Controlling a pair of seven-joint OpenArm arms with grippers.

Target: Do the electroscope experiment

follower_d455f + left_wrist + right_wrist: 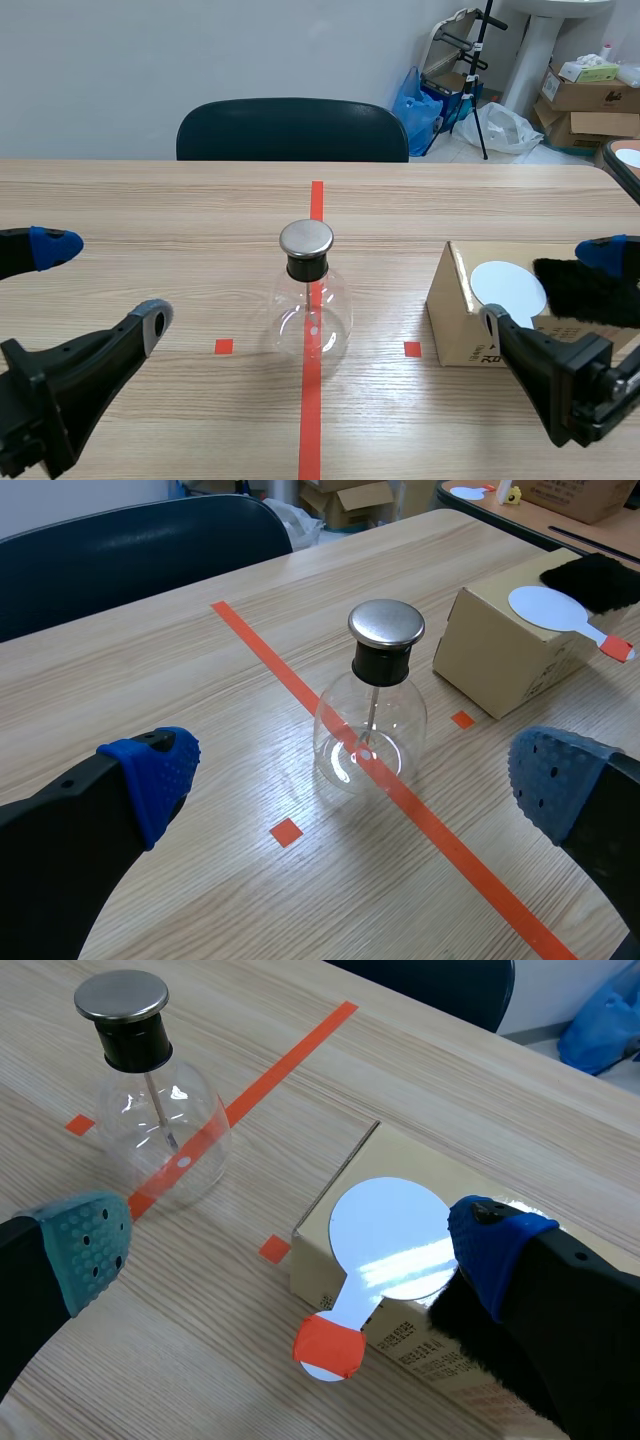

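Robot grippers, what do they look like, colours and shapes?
Both are black. The left gripper and right gripper each have two thick, blocky fingers ending in soft dotted pads, bright blue on one finger, duller grey-blue or teal on the other.

- Left jaws: two thick fingers of matt black, broad at the root and narrowing to rounded tips.
- Left pads (pixel 155 775): soft caps dotted with small dimples, both blue in the left wrist view; in the scene view one shows blue, the other grey.
- Right jaws: the same black build, with a blocky black housing (pixel 588 392) behind the near finger.
- Right pads (pixel 92 1245): one teal-green with rows of dark dimples, the other bright blue.
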